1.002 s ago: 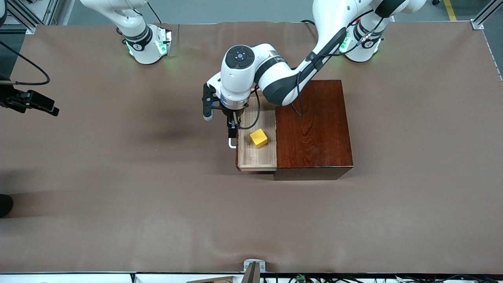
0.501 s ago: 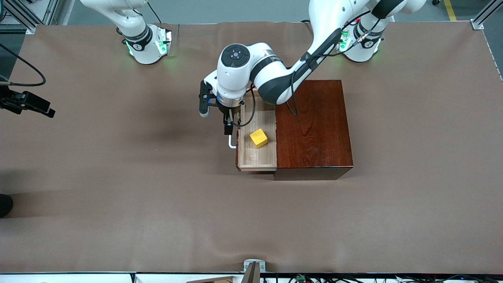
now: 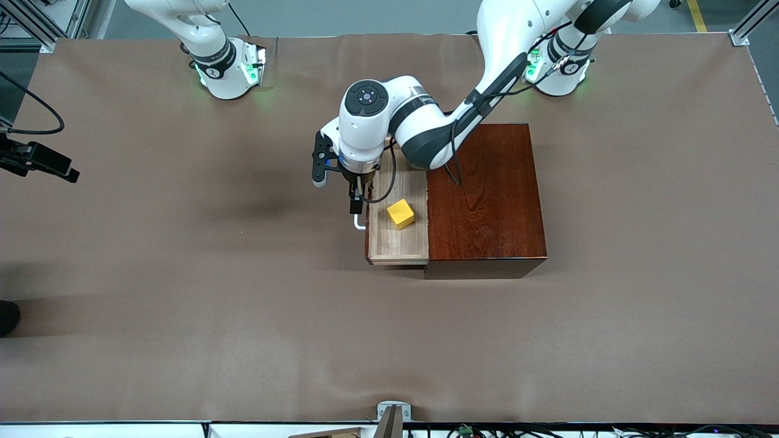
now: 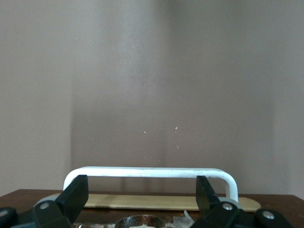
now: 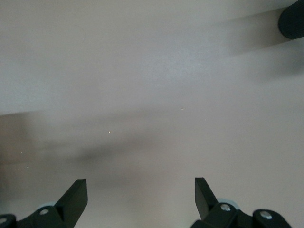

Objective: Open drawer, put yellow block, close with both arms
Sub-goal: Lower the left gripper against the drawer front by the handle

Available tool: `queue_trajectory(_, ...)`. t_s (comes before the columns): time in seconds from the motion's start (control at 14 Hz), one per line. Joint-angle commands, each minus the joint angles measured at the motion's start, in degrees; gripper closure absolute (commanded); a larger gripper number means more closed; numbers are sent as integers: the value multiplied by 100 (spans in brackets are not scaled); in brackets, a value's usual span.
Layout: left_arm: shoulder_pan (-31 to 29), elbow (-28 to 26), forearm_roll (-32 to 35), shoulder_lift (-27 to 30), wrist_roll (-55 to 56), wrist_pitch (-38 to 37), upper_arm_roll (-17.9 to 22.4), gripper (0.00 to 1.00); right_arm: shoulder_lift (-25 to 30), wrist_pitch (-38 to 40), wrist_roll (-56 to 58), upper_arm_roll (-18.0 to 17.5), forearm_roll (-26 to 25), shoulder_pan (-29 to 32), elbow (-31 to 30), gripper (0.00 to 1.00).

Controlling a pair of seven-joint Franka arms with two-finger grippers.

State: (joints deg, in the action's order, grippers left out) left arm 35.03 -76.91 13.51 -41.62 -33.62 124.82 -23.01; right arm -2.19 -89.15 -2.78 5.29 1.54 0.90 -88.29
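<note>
The dark reddish-brown box (image 3: 487, 201) stands mid-table with its drawer (image 3: 398, 243) pulled out toward the right arm's end. The yellow block (image 3: 400, 213) lies inside on the pale wood floor. My left gripper (image 3: 358, 204) hangs at the drawer's front, just above the white handle (image 3: 359, 225). In the left wrist view the left gripper (image 4: 141, 187) is open, and the handle's bar (image 4: 149, 172) spans the gap between the tips without being gripped. My right gripper (image 3: 61, 167) waits open over the table's edge at the right arm's end; the right wrist view shows the right gripper (image 5: 141, 190) over bare cloth.
Brown cloth (image 3: 243, 316) covers the whole table, with wide bare room around the box. The two green-lit bases (image 3: 231, 73) stand along the edge farthest from the front camera. A small metal bracket (image 3: 392, 413) sits at the nearest edge.
The left hand shifted slightly at the drawer's handle; the drawer and block stayed put. The right gripper drew a little farther toward the right arm's end of the table.
</note>
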Motion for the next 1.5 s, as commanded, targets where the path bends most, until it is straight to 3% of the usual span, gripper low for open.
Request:
queue_trajectory(0.0,-31,-86,64,-13,-153,25,-11,0,-9,-24,-47,-63,92,112,13,0)
queue_trajectory(0.5,-198,-105,28,49,14,-274,-2,0,-9,-24,-47,-63,92,139,13,0)
queue_trajectory(1.43,-277,-105,265,286,31,-1768,148,0,-18,-24,-38,-54,92,147,13,0)
